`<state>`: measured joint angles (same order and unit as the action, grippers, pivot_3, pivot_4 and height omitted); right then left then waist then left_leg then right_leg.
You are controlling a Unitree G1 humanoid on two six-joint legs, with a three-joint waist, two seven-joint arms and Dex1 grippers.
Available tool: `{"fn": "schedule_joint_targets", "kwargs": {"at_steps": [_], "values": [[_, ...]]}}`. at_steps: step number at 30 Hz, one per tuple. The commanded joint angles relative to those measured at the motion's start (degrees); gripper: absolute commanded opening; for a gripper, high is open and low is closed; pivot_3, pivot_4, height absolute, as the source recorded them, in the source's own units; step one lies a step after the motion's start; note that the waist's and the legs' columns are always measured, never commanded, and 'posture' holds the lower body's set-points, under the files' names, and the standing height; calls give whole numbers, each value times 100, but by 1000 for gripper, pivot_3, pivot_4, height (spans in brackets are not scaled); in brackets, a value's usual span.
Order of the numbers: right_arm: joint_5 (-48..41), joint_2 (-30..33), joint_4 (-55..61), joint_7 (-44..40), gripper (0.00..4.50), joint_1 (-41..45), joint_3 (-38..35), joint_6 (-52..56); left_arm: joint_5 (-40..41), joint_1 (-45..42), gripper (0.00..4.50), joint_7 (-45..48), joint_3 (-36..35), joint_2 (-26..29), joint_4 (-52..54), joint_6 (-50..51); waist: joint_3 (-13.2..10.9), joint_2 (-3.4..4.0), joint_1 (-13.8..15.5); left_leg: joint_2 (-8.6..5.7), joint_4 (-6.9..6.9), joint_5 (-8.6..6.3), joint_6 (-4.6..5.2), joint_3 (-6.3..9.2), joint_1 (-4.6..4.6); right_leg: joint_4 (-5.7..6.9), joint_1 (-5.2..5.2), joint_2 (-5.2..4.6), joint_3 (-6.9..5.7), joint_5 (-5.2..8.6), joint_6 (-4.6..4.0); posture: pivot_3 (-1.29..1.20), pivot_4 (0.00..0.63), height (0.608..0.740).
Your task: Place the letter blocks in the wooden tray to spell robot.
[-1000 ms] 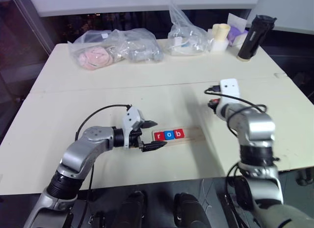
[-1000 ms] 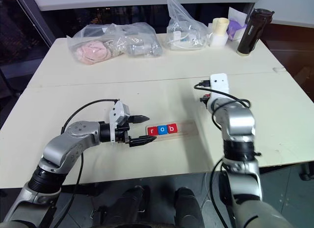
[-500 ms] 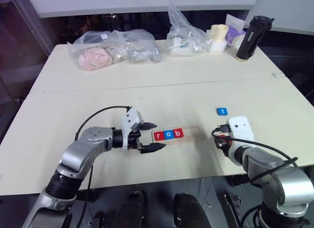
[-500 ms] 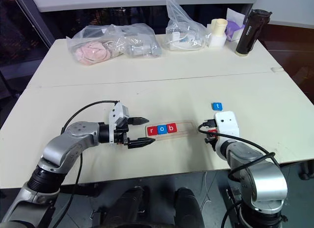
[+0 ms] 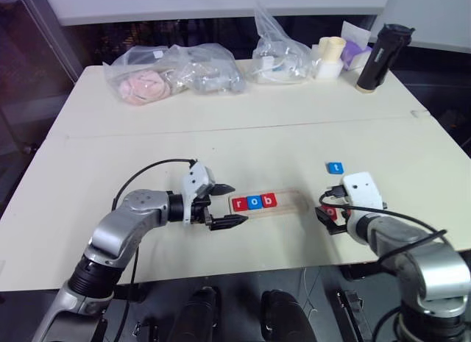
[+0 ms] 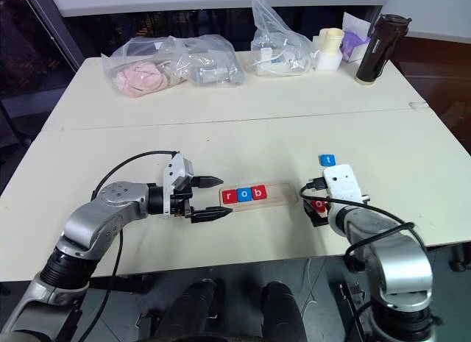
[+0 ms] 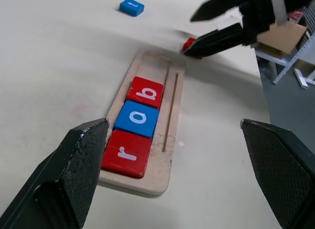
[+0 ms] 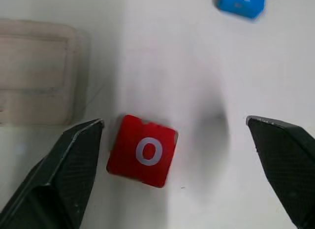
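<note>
The table [image 5: 147, 136] is seen carrying the wooden tray [image 5: 291, 203] near the middle of its front edge. Three letter blocks, a red r [image 5: 239, 204], a blue o [image 5: 255, 203] and a red b [image 5: 269, 201], are seated in the tray's left end; its right end is bare. The left gripper [image 5: 224, 204] is held just beside the tray's left end, fingers spread and empty. The right gripper [image 8: 182, 179] is poised toward the front right corner, fingers wide apart, with a loose red o block [image 8: 142, 151] lying on the surface between them, close to one finger. A blue t block [image 5: 335, 168] lies just beyond.
</note>
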<state>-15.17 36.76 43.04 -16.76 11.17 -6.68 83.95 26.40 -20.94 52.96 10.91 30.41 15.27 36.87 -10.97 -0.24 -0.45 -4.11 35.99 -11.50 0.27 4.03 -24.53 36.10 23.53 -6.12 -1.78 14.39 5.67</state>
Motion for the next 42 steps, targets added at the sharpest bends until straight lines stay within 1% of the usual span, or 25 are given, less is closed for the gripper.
{"fn": "schedule_joint_targets", "kwargs": {"at_steps": [1,3,5,8,11,15,18,21,26,28,29,30,33,34,39,42], "values": [[-482,1134,37,-1511,4474,-32,248,-1260,-11,-56,4500,73,-6,45,104,-101,-1,-3,-1,1,0,-1,1,1,0,-1,-2,0,-2,0,1,0,150,725],[-483,1851,-316,-2429,4474,-234,243,-2350,-20,-60,4500,106,-3,69,89,-121,-2,-4,4,3,-1,-3,5,2,1,-5,-6,0,-5,3,4,0,150,725],[-416,2199,-794,-3001,4474,-367,217,-3276,-33,-67,4500,140,-6,89,62,-144,-6,-13,5,2,1,-6,9,2,1,-9,-12,-1,-7,6,10,0,150,725],[-369,2370,-2038,-3934,4474,-279,258,-4673,-25,-40,4500,202,-44,158,76,-161,-8,-16,6,-2,8,-8,12,-2,1,-13,-16,-10,-6,5,10,0,150,725],[-118,2428,-3052,-4476,4474,-68,552,-5567,-32,-27,4500,238,-59,200,85,-168,-8,-17,5,-4,13,-9,13,-5,1,-12,-17,-14,-5,4,10,0,150,725],[165,2390,-4031,-5011,4474,158,894,-6331,-31,-10,4500,222,-80,222,120,-157,-8,-16,9,-3,5,-9,13,-4,1,-10,-12,-16,-3,5,9,0,150,725],[250,2269,-4528,-5208,4474,331,1022,-6578,-37,-1,4500,199,-92,229,132,-156,-8,-16,23,-4,4,-9,13,-5,0,-10,-10,-17,-3,5,10,0,150,725],[348,2182,-4818,-5284,4474,444,1086,-6744,-39,8,4500,185,-105,237,147,-149,-8,-14,34,-5,8,-9,13,-5,1,-8,-11,-18,-1,4,10,0,150,725],[360,2074,-4916,-5348,4474,528,1066,-6741,-35,22,4500,163,-116,238,170,-133,-8,-14,89,-5,12,-10,11,-5,2,-5,-11,-18,0,4,9,0,150,725],[371,2037,-4907,-5355,3962,535,1054,-6725,-41,17,4500,159,-108,236,168,-133,-8,-14,104,-5,12,-10,11,-5,2,-5,-12,-18,0,4,9,0,150,725],[368,2017,-4877,-5359,3603,528,1051,-6707,-39,12,4500,155,-107,230,165,-130,-7,-14,112,-5,12,-10,11,-5,2,-4,-11,-18,0,4,9,0,150,725],[367,1999,-4848,-5360,3181,522,1050,-6699,-41,7,4500,152,-103,225,160,-130,-7,-14,117,-5,12,-10,11,-5,2,-4,-11,-18,1,4,9,0,150,725],[378,1961,-4794,-5338,1562,527,1066,-6660,-44,-6,4500,151,-93,214,146,-131,-7,-14,119,-5,11,-10,11,-5,2,-5,-11,-18,1,4,8,0,150,725],[385,1956,-4787,-5332,1136,528,1069,-6652,-44,-7,4500,151,-91,212,146,-130,-7,-14,120,-5,11,-10,11,-5,2,-5,-11,-18,1,4,9,0,150,725],[463,1971,-4611,-5273,1128,651,1042,-6702,-35,2,4500,147,-101,219,159,-118,-7,-13,116,-5,11,-10,11,-5,2,-4,-11,-18,1,4,9,0,150,725],[491,1969,-4308,-5393,1128,1097,1136,-6655,-22,12,4500,153,-114,230,162,-104,-8,-11,103,-5,12,-10,11,-5,2,-4,-10,-18,1,4,9,0,150,725]]}}
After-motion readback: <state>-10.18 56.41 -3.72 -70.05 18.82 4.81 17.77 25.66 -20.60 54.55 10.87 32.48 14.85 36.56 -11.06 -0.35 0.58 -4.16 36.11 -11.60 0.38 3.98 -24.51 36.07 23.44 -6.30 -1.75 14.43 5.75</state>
